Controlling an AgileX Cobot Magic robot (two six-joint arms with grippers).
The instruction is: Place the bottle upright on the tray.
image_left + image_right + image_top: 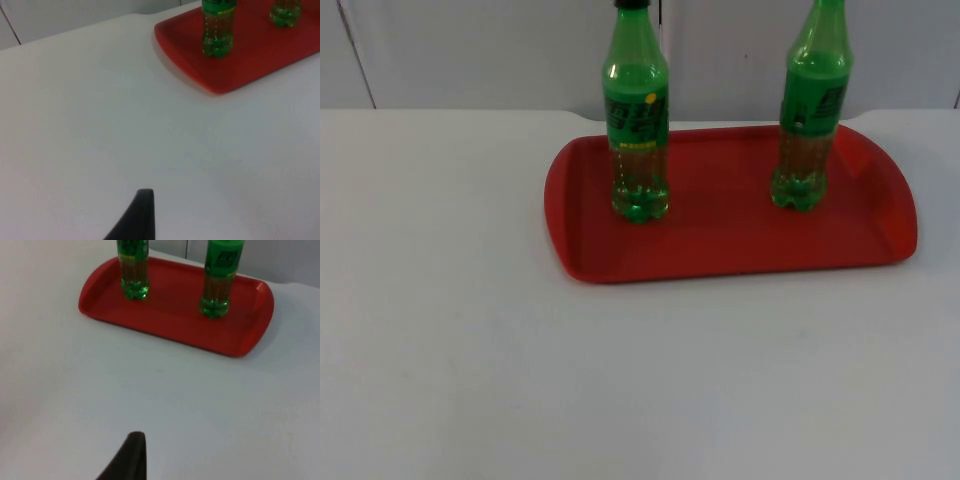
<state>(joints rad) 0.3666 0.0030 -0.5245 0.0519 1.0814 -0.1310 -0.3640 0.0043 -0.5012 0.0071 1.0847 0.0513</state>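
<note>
Two green plastic bottles stand upright on the red tray (720, 250). The left bottle (638, 120) has a black cap and stands near the tray's left end. The right bottle (812, 110) stands right of the tray's middle. In the left wrist view the tray (200, 70) and both bottles (218, 30) (286, 12) lie well ahead of my left gripper (142, 215), which waits over bare table. My right gripper (131, 457) also waits over bare table, far back from the tray (165, 322) and the bottles (133, 267) (220, 277). Neither gripper touches anything.
The white table top (620, 380) runs from the tray to the near edge. The grey partition wall (470, 50) rises right behind the tray.
</note>
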